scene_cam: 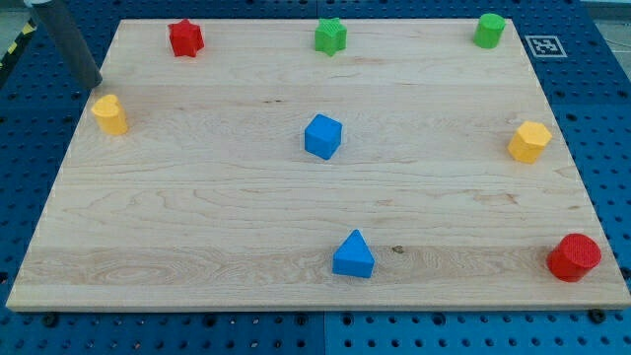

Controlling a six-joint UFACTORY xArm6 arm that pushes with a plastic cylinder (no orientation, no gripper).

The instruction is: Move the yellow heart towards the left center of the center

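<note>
My tip point(96, 87), a bare rod with no tool to open or close, sat just above-left of the yellow heart point(110, 114), so I judged a steady rightward push across the desk point(197, 217) from its left side best.

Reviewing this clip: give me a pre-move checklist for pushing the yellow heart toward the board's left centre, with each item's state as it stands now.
1. Yellow heart-shaped block in view, near the wooden board's left edge: ok.
2. My tip visible, just above-left of the heart: ok.
3. Tip touching the heart: cannot tell; a small gap seems to show.
4. Tip on the side opposite the push direction: ok, roughly.
5. Path right and down free of blocks; blue cube sits far right: ok.
6. Red star block clear of the tip: ok.
</note>
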